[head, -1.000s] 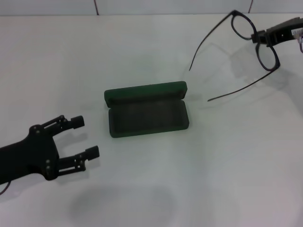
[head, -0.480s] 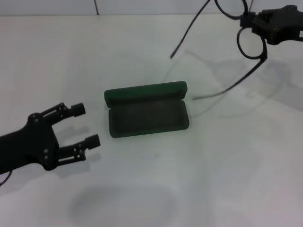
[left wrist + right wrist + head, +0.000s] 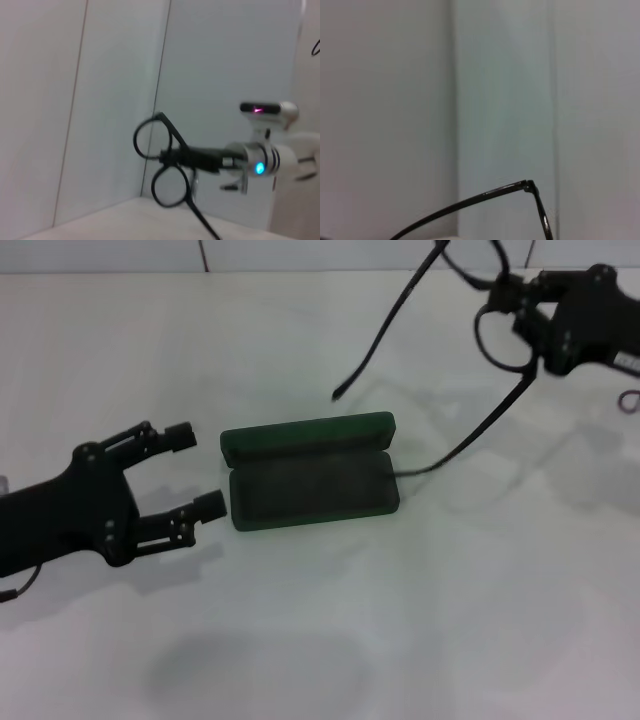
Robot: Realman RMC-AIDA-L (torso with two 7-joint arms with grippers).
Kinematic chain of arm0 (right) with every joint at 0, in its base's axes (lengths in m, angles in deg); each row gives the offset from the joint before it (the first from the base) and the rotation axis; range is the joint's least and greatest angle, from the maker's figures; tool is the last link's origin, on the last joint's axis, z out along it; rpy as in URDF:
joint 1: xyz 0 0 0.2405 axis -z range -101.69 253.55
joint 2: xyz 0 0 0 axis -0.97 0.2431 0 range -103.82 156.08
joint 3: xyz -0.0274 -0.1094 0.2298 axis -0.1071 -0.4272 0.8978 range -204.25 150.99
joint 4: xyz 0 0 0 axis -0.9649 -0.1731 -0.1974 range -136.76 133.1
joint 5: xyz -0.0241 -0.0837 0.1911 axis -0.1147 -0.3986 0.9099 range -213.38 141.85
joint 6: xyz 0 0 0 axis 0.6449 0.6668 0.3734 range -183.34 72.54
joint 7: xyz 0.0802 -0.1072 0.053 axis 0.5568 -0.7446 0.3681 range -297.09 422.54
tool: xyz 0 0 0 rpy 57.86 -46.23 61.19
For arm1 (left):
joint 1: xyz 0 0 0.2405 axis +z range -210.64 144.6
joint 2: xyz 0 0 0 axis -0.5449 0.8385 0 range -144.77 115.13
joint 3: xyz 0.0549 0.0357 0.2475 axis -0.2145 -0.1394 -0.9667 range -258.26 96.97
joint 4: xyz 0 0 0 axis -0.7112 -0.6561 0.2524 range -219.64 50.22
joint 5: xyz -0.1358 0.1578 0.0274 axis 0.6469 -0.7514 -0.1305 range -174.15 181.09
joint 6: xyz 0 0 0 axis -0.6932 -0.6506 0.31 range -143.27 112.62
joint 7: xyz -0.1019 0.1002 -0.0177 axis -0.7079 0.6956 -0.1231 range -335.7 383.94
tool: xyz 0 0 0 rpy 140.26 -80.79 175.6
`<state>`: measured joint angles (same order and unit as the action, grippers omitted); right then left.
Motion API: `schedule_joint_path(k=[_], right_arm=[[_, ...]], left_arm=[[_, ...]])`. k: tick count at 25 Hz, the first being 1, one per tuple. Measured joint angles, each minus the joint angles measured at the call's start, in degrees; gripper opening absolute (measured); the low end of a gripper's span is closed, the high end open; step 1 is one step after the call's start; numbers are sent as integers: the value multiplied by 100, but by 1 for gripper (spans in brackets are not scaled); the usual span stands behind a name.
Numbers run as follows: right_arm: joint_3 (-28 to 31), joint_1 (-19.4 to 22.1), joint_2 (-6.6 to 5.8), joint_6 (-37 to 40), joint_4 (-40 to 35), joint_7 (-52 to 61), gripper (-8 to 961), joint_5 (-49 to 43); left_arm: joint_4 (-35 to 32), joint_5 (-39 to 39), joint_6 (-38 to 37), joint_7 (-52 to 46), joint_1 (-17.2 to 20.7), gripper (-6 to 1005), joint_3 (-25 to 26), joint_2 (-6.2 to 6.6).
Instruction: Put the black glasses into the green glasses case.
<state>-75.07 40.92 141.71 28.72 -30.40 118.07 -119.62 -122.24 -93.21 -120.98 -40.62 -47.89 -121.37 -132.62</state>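
Observation:
The green glasses case (image 3: 310, 485) lies open in the middle of the table, lid (image 3: 305, 436) at the far side, felt lining up and empty. My right gripper (image 3: 522, 308) is shut on the bridge of the black glasses (image 3: 500, 340) and holds them in the air above and to the right of the case, temple arms spread and hanging towards it. One temple tip is close to the case's right end. My left gripper (image 3: 196, 470) is open, just left of the case. The left wrist view shows the glasses (image 3: 165, 165) in the right gripper (image 3: 172, 157). A temple arm (image 3: 470, 202) shows in the right wrist view.
The white table (image 3: 450, 620) runs to a white wall at the back. The right arm's wrist (image 3: 260, 160) with a blue light shows in the left wrist view.
My right gripper has carried the glasses left and nearer the case, so the temple tips now hang by its right end. My left gripper has moved right, up to the case's left end.

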Motion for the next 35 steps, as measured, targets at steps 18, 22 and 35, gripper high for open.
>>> schedule_joint_path(k=[18, 22, 35], right_arm=[[-144, -150, -40, 252, 896, -251, 62, 86], [-631, -199, -239, 277, 847, 137, 62, 78], [-933, -866, -637, 958, 752, 573, 61, -887]], left_arm=[[5, 201, -537, 2538, -313, 773, -30, -152], [-33, 201, -721, 2913, -414, 614, -58, -149], [-697, 209, -1058, 3739, -773, 143, -1259, -108]])
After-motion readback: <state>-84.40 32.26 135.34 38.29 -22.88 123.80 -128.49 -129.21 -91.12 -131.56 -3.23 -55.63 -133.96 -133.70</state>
